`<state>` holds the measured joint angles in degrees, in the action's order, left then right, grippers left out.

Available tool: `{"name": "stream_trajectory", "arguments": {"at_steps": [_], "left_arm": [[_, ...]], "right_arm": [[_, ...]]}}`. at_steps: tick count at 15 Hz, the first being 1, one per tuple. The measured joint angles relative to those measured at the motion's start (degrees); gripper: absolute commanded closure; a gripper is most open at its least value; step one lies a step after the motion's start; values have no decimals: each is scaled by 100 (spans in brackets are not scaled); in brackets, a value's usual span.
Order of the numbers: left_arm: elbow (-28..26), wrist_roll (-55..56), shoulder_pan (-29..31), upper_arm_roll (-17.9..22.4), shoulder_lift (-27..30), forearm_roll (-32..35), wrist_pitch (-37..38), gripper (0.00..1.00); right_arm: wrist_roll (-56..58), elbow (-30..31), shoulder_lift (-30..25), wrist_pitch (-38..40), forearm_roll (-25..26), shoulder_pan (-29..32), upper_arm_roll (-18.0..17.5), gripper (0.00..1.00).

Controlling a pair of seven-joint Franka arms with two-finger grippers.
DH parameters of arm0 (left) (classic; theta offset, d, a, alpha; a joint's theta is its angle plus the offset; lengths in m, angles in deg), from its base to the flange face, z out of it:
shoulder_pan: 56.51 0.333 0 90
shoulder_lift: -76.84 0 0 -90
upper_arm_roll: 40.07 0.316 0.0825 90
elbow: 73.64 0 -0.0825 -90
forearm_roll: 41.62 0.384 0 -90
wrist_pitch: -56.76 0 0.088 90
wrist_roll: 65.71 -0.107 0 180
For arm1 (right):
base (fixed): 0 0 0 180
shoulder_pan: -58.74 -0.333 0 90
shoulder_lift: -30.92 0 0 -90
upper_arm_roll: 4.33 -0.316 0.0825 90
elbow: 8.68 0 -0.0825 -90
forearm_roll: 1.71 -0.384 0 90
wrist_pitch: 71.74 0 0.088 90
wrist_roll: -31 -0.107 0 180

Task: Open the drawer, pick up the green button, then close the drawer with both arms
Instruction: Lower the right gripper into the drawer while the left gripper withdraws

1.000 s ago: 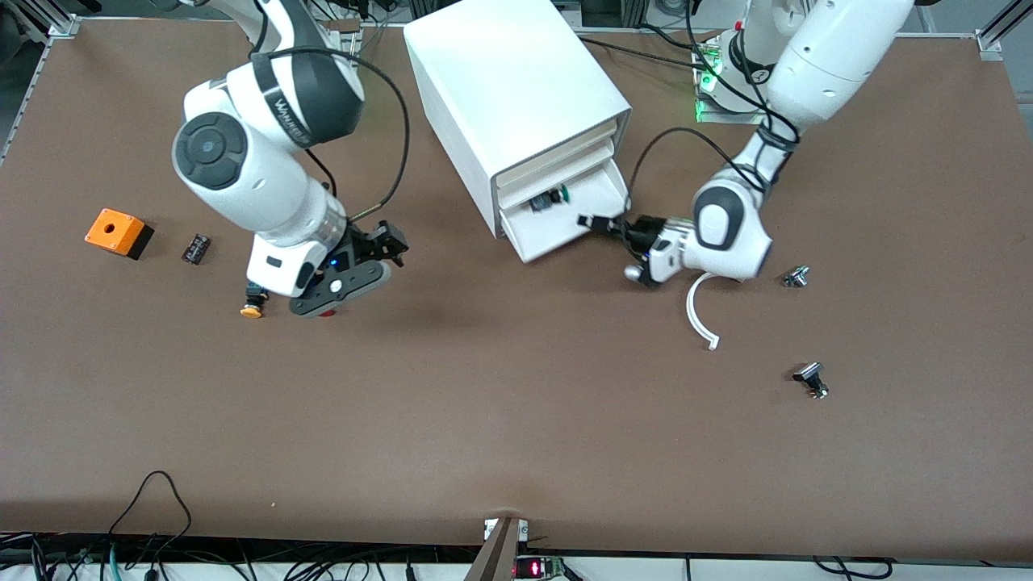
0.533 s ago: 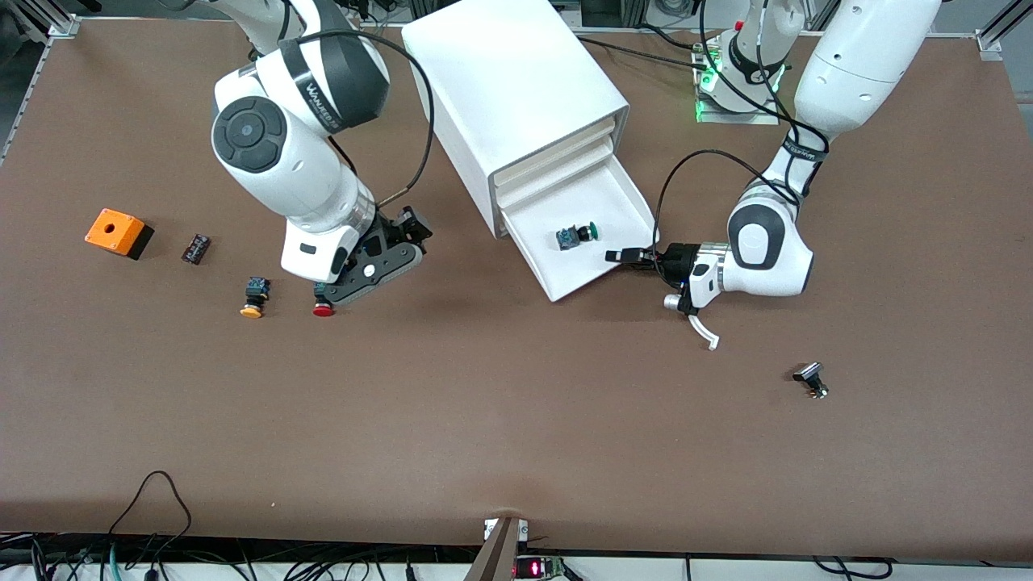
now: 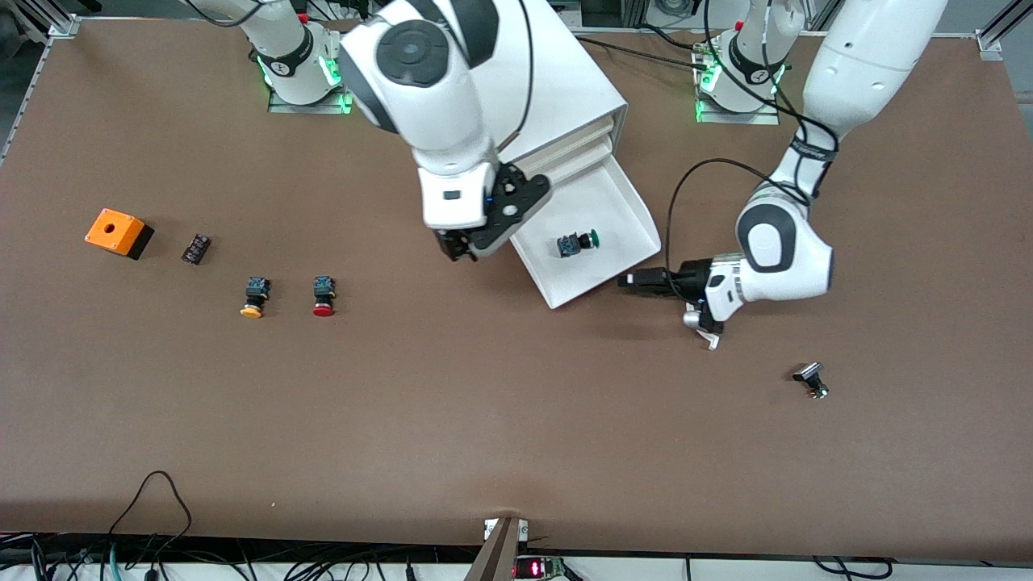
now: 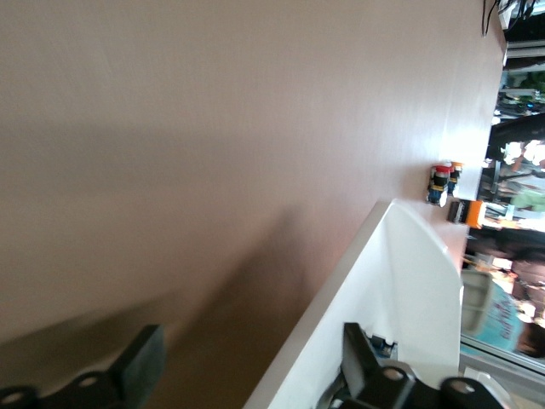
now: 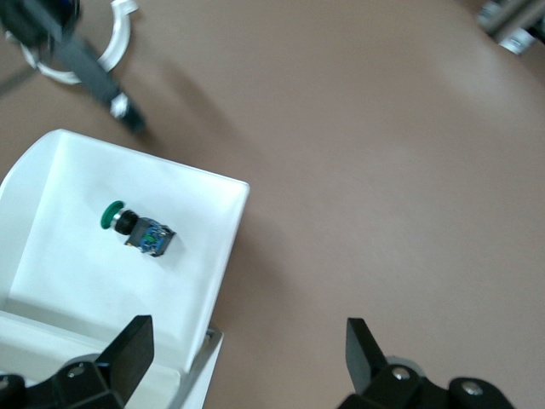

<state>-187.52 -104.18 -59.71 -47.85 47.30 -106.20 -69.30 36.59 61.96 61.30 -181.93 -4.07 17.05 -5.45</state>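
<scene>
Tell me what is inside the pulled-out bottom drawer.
The drawer holds one green-capped button, lying on its side. Its innermost part, within the cabinet, is hidden.

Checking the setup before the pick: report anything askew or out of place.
The white cabinet sits skewed to the table's edges, so its pulled-out bottom drawer juts diagonally. The green-capped button lies on its side in it. Nothing looks spilled or damaged.
</scene>
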Motion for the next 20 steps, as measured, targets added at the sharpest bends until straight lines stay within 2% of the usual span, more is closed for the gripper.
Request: {"name": "stream_trajectory", "arguments": {"at_steps": [4,8,10,12,16,20], "left_arm": [[57,3,760,23,973,943,28,0],[62,48,1015,26,1943,2918,60,0],[124,96,1067,35,2427,3752,399,0],[357,192,1112,125,2783,4339,1039,0],[1131,1061,1182,172,2964,5640,1999,0],[1478,2129,1113,31,2958,6369,2454,0]], "right_arm": [[779,-489,616,-34,103,-409,14,0],[1832,-588,948,-39,104,-712,11,0],[2148,-594,1069,25,161,-868,10,0],[2330,-597,1204,49,296,-1017,12,0],[3143,-617,1368,42,359,-1081,69,0],[3640,-631,1376,-32,359,-989,119,0]]}}
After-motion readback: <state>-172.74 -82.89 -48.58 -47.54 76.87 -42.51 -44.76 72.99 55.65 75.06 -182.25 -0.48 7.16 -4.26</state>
